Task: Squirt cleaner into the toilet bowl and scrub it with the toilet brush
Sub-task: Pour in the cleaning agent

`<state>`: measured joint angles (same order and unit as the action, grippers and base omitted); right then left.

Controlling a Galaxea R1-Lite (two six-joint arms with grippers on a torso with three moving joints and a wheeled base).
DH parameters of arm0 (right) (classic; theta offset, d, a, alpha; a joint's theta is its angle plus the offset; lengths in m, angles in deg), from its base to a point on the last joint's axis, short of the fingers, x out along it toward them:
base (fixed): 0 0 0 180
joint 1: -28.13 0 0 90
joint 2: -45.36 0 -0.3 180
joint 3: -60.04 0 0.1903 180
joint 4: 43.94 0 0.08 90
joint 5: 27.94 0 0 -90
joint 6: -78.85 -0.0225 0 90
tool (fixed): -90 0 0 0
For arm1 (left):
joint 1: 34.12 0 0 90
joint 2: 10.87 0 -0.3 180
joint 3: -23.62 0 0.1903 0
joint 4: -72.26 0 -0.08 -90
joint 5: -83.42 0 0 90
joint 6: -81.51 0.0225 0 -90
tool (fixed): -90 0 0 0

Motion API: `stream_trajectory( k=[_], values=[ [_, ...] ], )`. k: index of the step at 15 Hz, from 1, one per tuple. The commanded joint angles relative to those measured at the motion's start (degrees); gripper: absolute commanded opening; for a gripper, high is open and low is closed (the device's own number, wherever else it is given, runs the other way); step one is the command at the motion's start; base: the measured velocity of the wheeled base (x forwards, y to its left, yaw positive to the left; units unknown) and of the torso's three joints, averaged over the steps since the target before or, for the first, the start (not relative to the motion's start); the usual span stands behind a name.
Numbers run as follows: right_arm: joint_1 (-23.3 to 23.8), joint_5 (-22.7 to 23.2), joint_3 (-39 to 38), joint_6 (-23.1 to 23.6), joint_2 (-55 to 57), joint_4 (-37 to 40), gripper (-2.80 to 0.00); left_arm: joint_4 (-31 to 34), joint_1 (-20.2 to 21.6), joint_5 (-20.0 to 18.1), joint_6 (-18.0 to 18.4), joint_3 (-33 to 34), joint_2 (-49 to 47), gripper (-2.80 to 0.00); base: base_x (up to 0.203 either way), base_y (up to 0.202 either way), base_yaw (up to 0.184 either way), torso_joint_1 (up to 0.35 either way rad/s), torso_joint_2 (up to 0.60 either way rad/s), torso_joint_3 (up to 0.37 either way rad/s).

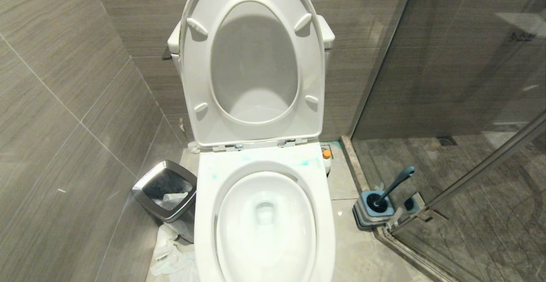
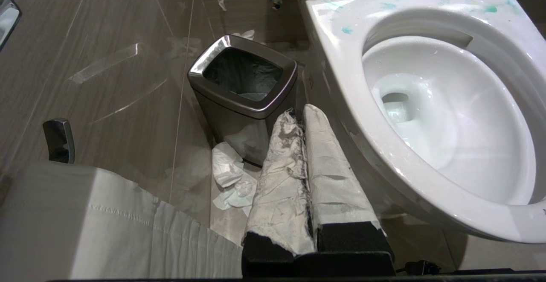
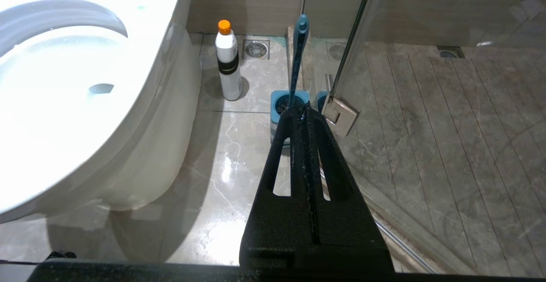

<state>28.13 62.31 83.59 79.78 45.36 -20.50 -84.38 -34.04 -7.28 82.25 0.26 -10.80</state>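
The white toilet bowl (image 1: 207,213) stands in front of me with its seat and lid (image 1: 254,60) raised. Turquoise smears of cleaner (image 1: 305,162) mark the back of the rim (image 2: 347,30). The toilet brush (image 1: 394,184), teal-handled, stands tilted in its square holder (image 1: 371,211) on the floor to the right. A white bottle with an orange cap (image 3: 228,60) stands between bowl and holder. My left gripper (image 2: 298,111), wrapped in white tape, is shut and empty beside the bowl's left flank. My right gripper (image 3: 303,109), black, is shut and empty, pointing at the toilet brush (image 3: 298,51). Neither arm shows in the head view.
A chrome-rimmed waste bin (image 2: 251,108) stands left of the bowl, with crumpled tissue (image 2: 232,179) on the floor beside it. A glass shower door (image 1: 469,103) and its hinge (image 3: 340,113) close off the right. Tiled walls rise behind and to the left.
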Motion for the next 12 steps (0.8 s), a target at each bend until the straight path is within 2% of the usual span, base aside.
stream_trajectory(
  k=[1, 12],
  values=[
    [0.0, 0.02, 0.08, 0.03, 0.09, 0.1, -2.8, 0.0, 0.1, 0.0, -0.03, 0.0, -0.16, -2.8, 0.0, 0.0, 0.0, 0.0, 0.0, 0.0],
    [0.0, 0.02, 0.09, 0.03, 0.09, 0.29, -2.8, 0.0, 0.02, 0.34, -0.12, 0.08, -0.07, -2.8, 0.0, 0.0, 0.0, 0.0, 0.0, 0.0]
  ],
)
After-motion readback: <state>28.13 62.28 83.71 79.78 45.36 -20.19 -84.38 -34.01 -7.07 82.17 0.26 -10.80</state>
